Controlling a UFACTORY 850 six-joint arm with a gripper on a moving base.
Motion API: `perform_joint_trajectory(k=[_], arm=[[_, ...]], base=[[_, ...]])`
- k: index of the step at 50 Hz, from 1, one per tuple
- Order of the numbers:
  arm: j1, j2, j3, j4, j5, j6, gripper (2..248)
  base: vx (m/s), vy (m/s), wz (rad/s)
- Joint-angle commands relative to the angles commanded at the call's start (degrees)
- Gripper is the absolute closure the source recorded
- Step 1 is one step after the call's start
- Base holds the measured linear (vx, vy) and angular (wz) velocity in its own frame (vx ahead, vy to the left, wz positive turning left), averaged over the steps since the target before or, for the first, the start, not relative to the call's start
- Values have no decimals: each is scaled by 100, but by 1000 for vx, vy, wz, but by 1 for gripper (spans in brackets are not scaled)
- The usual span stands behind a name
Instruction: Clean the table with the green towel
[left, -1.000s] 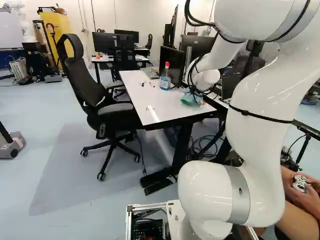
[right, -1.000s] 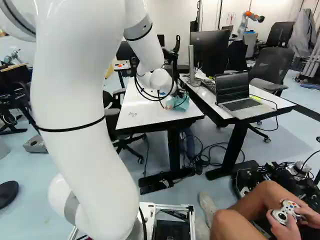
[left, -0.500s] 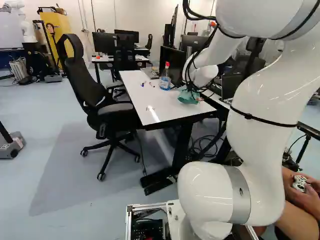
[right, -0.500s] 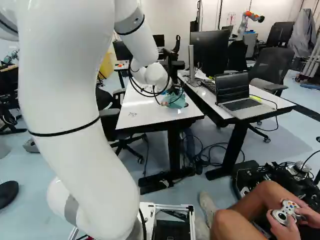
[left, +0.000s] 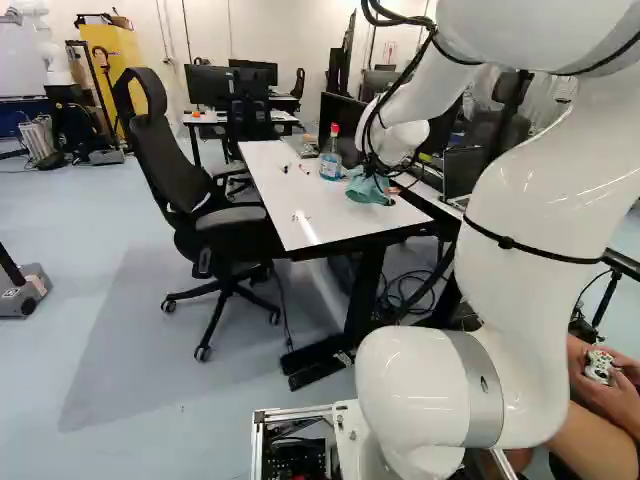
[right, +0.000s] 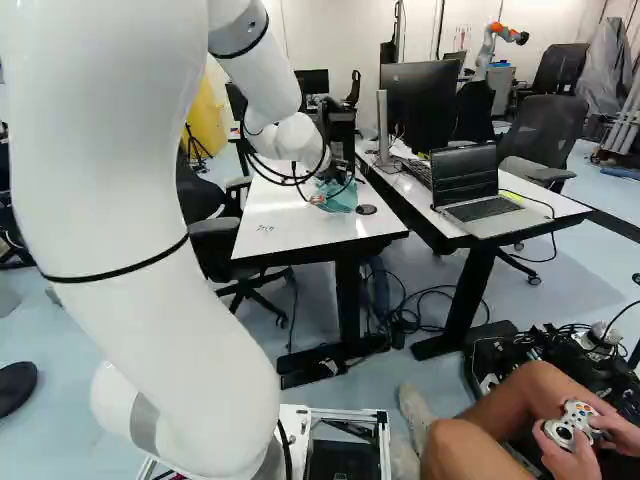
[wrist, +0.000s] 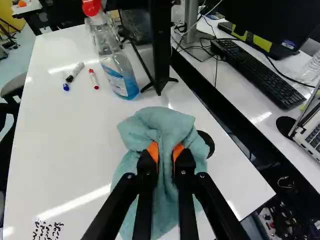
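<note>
Above the white tabletop (wrist: 70, 150), near its corner beside the gap to the second table (wrist: 225, 42), we have the green towel (wrist: 162, 122) bunched up, its folds hanging down. Our jaws are clenched on it, cloth pinched between the orange pads (wrist: 153, 150) from both sides. Just beside the towel we see a dark round cable hole (wrist: 206, 143). Ahead of it stand a red-topped spray bottle (wrist: 120, 75) with blue liquid and a black stand (wrist: 160, 55). Beyond the towel, near the bottle, lie a red marker (wrist: 93, 79), a black marker (wrist: 75, 72) and a blue marker (wrist: 65, 82). Black marks (wrist: 47, 230) show on our tabletop near one edge, well apart from the towel.
</note>
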Motion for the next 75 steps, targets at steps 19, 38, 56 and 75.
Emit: perform_joint_trajectory(k=[19, 38, 56, 75], arm=[[289, 180, -54, 0, -346, 0, 199], [578, 126, -113, 0, -760, 0, 199], [855, 53, -191, 0, -1161, 0, 199], [1134, -43, -297, 0, -1408, 0, 199]], base=[[0, 0, 0], [0, 0, 0], [0, 0, 0], [0, 0, 0]])
